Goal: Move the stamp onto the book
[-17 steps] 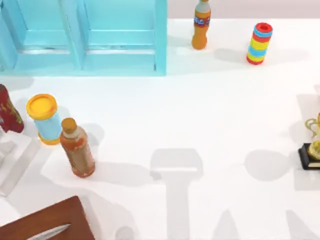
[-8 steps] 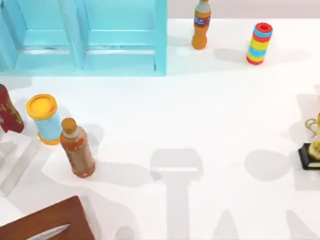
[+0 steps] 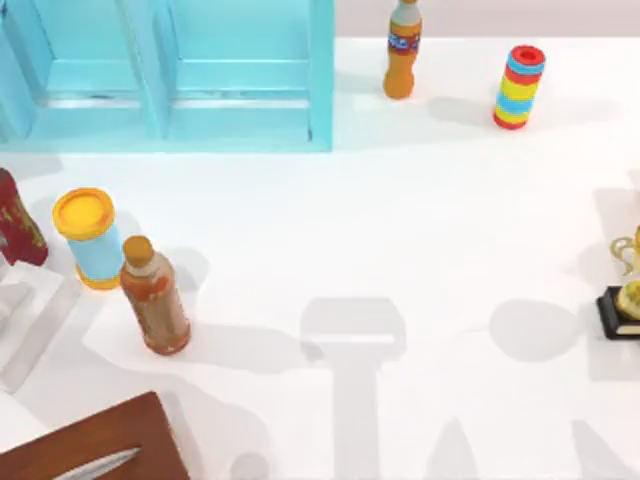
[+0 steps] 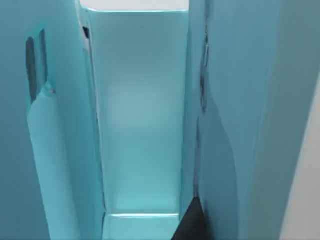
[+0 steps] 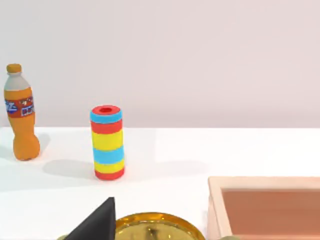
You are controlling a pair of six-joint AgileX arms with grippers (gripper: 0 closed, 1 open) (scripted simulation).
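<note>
The stamp and the book are out of view. A dark edge of my left gripper (image 4: 190, 227) shows in the left wrist view, close up against the light cyan cabinet (image 4: 140, 125). In the right wrist view a dark edge of my right gripper (image 5: 97, 222) sits just above a gold trophy (image 5: 155, 227). That wrist looks toward the striped cylinder (image 5: 107, 142) and the orange soda bottle (image 5: 21, 114). On the white table in the top view lie the arms' grey shadows.
The cyan cabinet (image 3: 180, 70) stands at the back left. At the left are a dark red bottle (image 3: 18, 218), a yellow-lidded blue can (image 3: 88, 238), a brown-orange bottle (image 3: 155, 297) and a wooden board (image 3: 100, 445). A trophy (image 3: 628, 290) stands at the right edge, near a pink box (image 5: 265, 205).
</note>
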